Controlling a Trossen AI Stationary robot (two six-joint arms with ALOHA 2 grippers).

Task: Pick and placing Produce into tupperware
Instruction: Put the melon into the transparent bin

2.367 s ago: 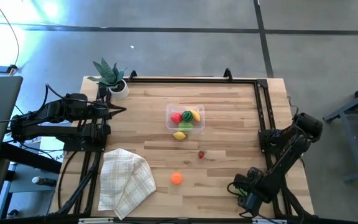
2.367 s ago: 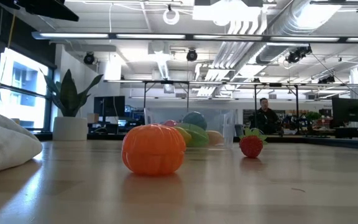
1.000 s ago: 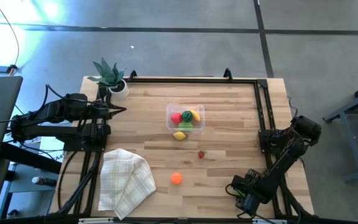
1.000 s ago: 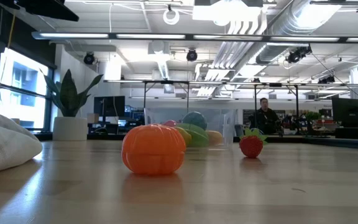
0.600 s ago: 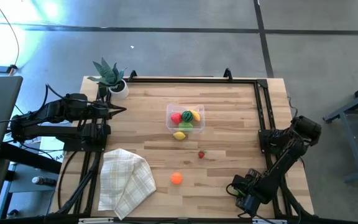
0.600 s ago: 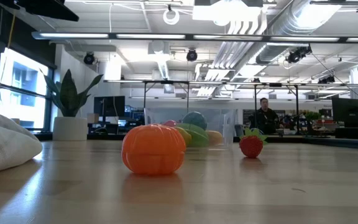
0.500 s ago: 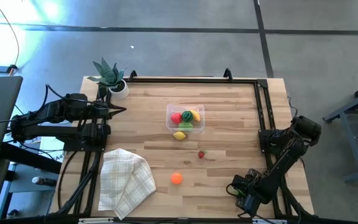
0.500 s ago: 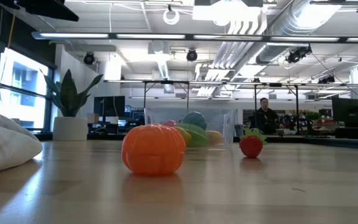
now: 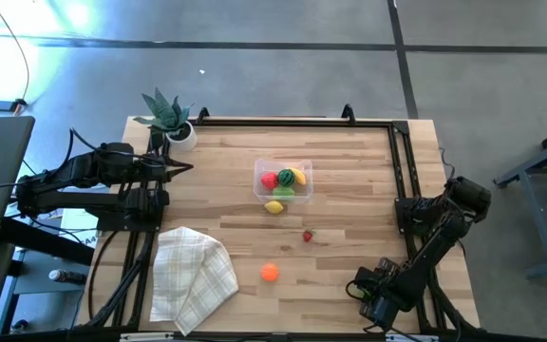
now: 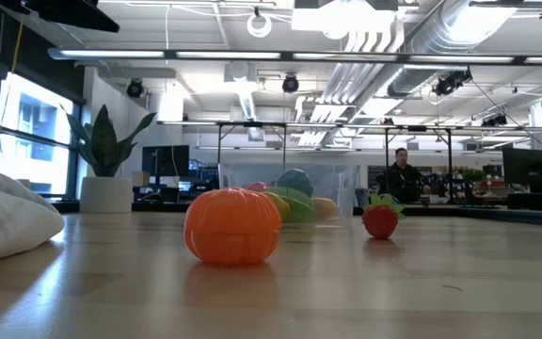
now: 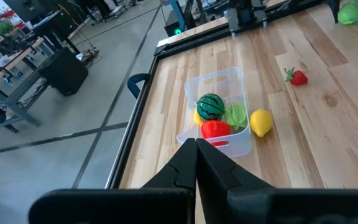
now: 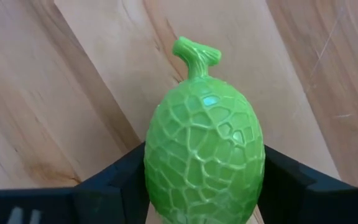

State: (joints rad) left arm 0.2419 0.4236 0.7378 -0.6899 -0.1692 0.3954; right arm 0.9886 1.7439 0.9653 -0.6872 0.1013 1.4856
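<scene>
The clear tupperware (image 9: 283, 179) (image 11: 219, 118) (image 10: 342, 193) sits mid-table with a red, a dark green, a light green and a yellow piece inside. A lemon (image 9: 273, 207) (image 11: 261, 122) lies against its near wall. A strawberry (image 9: 307, 237) (image 10: 380, 218) and an orange piece (image 9: 270, 273) (image 10: 232, 226) rest on the wood nearer the front. My right gripper (image 9: 361, 285) (image 12: 204, 168), near the front right corner, is shut on a green netted melon (image 12: 204, 143) (image 11: 350, 11). My left gripper (image 9: 186, 168) (image 11: 196, 144) waits shut at the table's left side, pointing toward the tupperware. My right gripper pinches the green melon at its widest part (image 12: 157, 168), one dark finger (image 12: 114, 180) on each flank. The stem end (image 12: 194, 53) points away from the gripper. The fingers come at it from above, looking down on the wood. Whether the melon rests on the table, I cannot tell.
A checked folded cloth (image 9: 193, 275) (image 10: 7, 221) lies at the front left. A potted green plant (image 9: 167, 114) (image 10: 106, 155) stands at the far left corner. A black rail frame (image 9: 402, 161) runs along the table's edges. Bare wood lies between the strawberry and the right rail.
</scene>
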